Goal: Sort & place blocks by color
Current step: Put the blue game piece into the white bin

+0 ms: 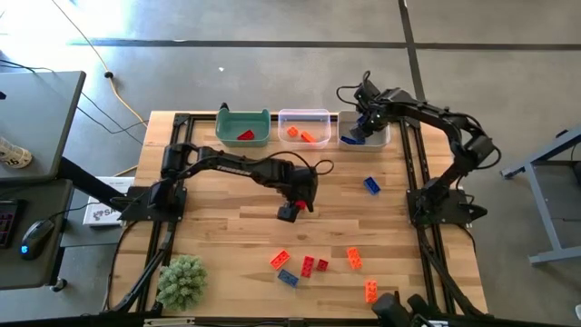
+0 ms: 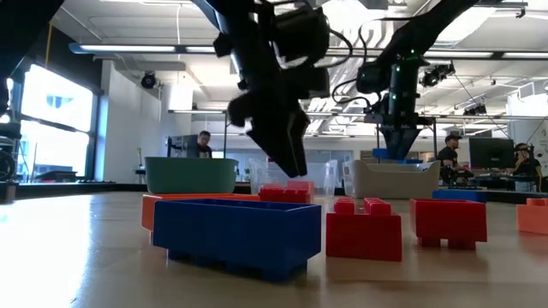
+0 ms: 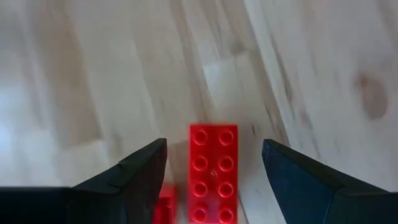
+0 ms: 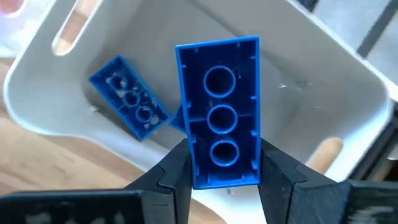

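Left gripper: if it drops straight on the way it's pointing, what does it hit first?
Probably the red block lying flat on the table. It sits between the open jaws of the left gripper, studs facing up, nothing else in line. How much gap remains above it is unclear.
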`<move>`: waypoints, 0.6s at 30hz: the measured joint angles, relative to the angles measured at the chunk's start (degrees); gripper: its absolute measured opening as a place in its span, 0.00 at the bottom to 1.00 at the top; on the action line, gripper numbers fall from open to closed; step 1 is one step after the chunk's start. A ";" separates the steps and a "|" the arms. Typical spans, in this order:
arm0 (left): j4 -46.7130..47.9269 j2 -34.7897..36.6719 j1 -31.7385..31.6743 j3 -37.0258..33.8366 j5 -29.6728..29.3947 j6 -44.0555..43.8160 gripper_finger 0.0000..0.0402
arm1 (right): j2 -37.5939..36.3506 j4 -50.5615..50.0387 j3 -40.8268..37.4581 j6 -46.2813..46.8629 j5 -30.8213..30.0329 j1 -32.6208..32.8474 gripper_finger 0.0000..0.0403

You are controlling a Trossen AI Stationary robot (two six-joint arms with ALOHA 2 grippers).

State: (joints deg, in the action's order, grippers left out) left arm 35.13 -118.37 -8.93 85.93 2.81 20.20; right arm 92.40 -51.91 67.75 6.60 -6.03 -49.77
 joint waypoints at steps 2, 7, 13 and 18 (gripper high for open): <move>1.19 -1.33 0.06 -0.24 0.02 -0.05 0.63 | 0.49 -0.03 0.00 -0.59 0.53 -0.12 0.29; 0.53 -3.25 0.13 -0.17 -0.91 -0.47 0.63 | 0.59 0.06 -0.02 -0.66 0.53 -0.12 0.29; 0.45 -4.09 0.10 -0.13 -1.28 -0.49 0.57 | 0.52 -0.09 -0.02 -0.66 0.51 -0.12 0.38; 0.66 -4.09 0.17 -0.13 -1.67 -0.07 0.37 | 0.52 -0.14 -0.02 -0.66 0.51 -0.10 0.50</move>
State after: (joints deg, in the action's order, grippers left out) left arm 35.79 -122.45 -8.76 85.80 1.14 20.12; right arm 92.92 -52.05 67.72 5.93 -5.52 -49.87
